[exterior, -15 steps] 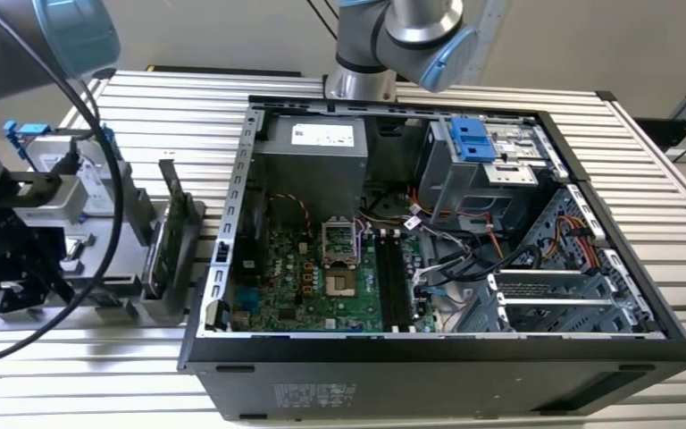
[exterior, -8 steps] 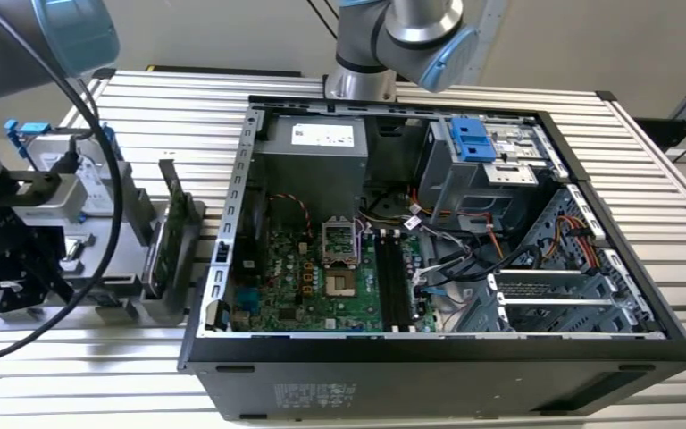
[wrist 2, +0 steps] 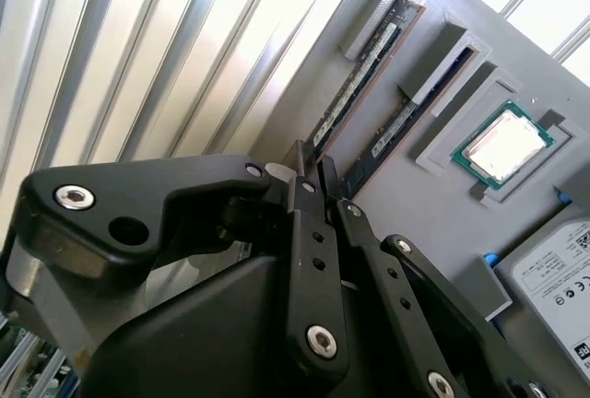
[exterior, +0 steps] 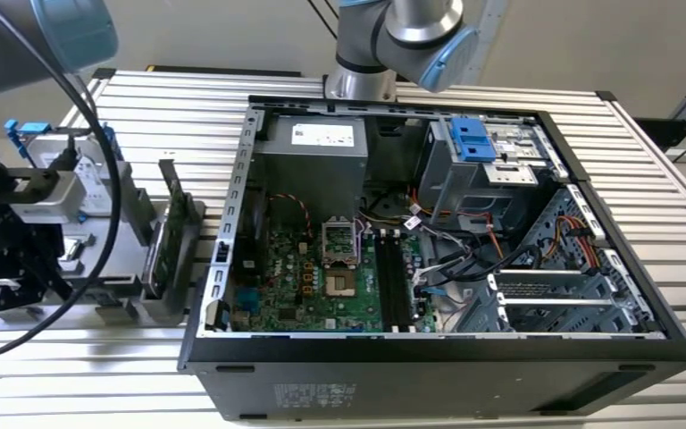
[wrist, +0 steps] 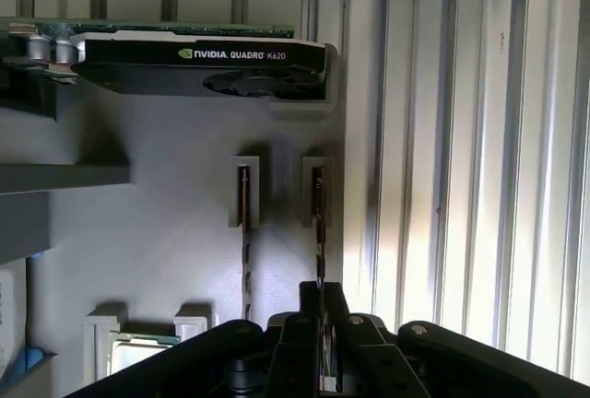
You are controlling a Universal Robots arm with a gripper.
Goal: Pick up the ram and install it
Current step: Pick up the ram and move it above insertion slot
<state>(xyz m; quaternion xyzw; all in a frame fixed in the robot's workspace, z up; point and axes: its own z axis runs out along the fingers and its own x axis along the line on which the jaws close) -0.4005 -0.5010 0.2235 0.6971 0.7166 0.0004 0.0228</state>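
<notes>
Fingertips of the gripper sit nearly together with the end of the ram between them, apparently clamped on its thin faces; such a narrow grip suits a stick standing on edge. The ram is seated in the outer slot of a grey holder, which keeps it upright and reachable, close to the slatted table. A second stick stands in the neighbouring slot just beside it, leaving little room for the inner finger. A graphics card, a processor and a hard drive share the holder. The open computer case lies well apart in the exterior view.
</notes>
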